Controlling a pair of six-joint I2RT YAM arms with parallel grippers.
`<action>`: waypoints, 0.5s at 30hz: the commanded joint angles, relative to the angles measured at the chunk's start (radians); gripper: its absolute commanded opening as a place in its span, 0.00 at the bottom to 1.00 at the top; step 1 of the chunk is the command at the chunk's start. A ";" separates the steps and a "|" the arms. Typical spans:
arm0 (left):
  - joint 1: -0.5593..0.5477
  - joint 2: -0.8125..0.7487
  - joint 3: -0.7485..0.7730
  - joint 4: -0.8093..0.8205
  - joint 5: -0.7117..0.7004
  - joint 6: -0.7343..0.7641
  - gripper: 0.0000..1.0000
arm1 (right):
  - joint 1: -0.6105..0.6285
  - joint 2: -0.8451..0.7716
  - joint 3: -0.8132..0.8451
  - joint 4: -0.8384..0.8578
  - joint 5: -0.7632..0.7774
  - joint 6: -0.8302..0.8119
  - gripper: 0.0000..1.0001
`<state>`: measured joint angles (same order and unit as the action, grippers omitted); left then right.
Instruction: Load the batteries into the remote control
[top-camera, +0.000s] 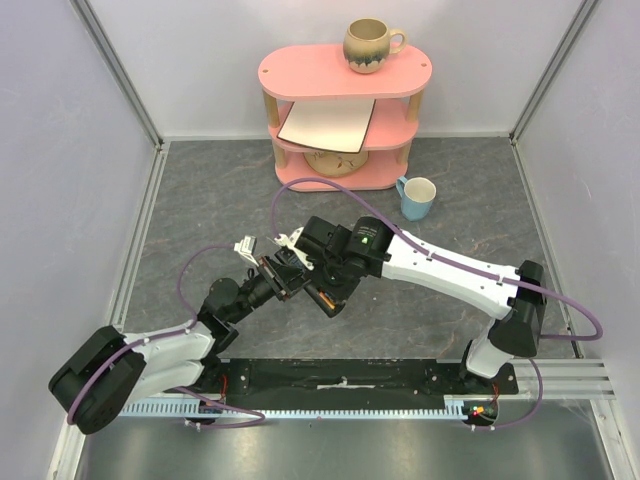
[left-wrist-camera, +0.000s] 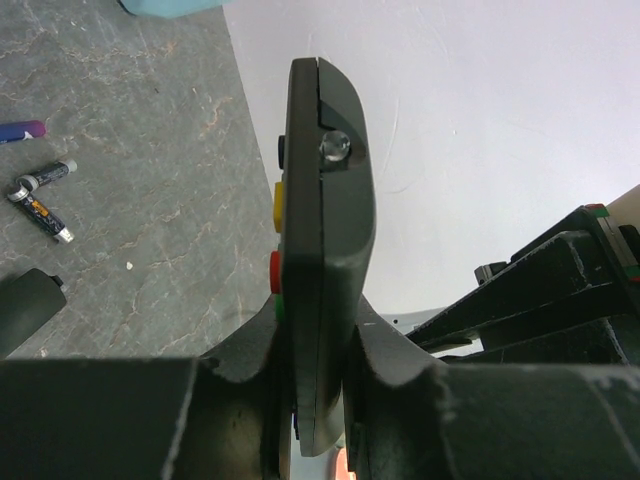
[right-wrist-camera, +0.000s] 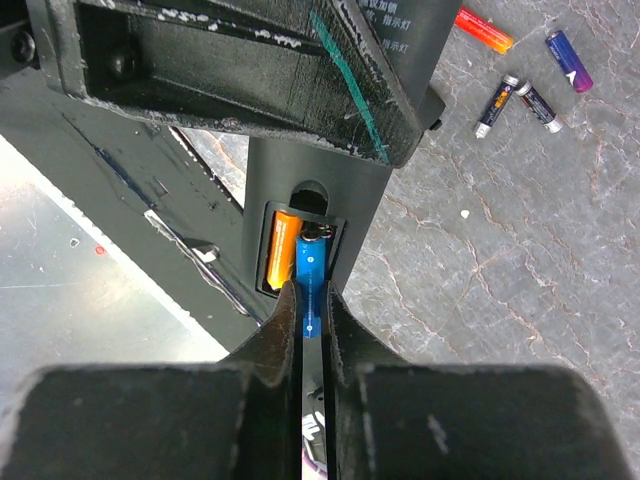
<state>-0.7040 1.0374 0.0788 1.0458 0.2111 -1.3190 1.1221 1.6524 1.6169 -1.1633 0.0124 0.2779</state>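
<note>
L gripper (left-wrist-camera: 320, 400) is clamped tight on the remote (left-wrist-camera: 325, 200), gripping its middle. Remote is held edge-on, up off the table (left-wrist-camera: 150, 200). Its yellow & red buttons face 9 o'clock in L wrist view.

R gripper (right-wrist-camera: 307, 300) is pinched together on a blue battery (right-wrist-camera: 309, 262). That battery lies lengthwise in the remote's open battery bay, far end toward the notch at 12 o'clock. An orange battery (right-wrist-camera: 282, 250) sits in the bay just beside it, on the 9 o'clock side.

Loose batteries (right-wrist-camera: 497, 103) lie on the table at approx 1 o'clock from the bay in R wrist view, well apart from the remote. There's a red-orange one furthest up, a purple-blue one toward 2 o'clock, and 2 dark ones angled in a V w/ top ends near each other. L wrist view shows a black piece (left-wrist-camera: 25, 310) on the table at 9 o'clock; can't tell what it is.

From above, both arms meet mid-table. A pink shelf (top-camera: 300, 72) stands at 12 o'clock w/ a brown mug (top-camera: 368, 45) on top. A blue mug (top-camera: 418, 197) is on the table at 1 o'clock, near the shelf's foot.
</note>
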 joint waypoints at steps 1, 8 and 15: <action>-0.029 -0.022 0.018 0.197 0.085 -0.048 0.02 | -0.028 0.030 0.001 0.037 0.064 -0.025 0.12; -0.029 -0.042 0.009 0.172 0.063 -0.042 0.02 | -0.028 0.024 -0.011 0.014 0.043 -0.025 0.29; -0.029 -0.062 0.018 0.128 0.051 -0.026 0.02 | -0.028 0.007 -0.020 0.010 0.046 -0.020 0.34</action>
<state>-0.7204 1.0138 0.0753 1.0561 0.2192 -1.3193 1.1072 1.6615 1.6100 -1.1606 0.0074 0.2760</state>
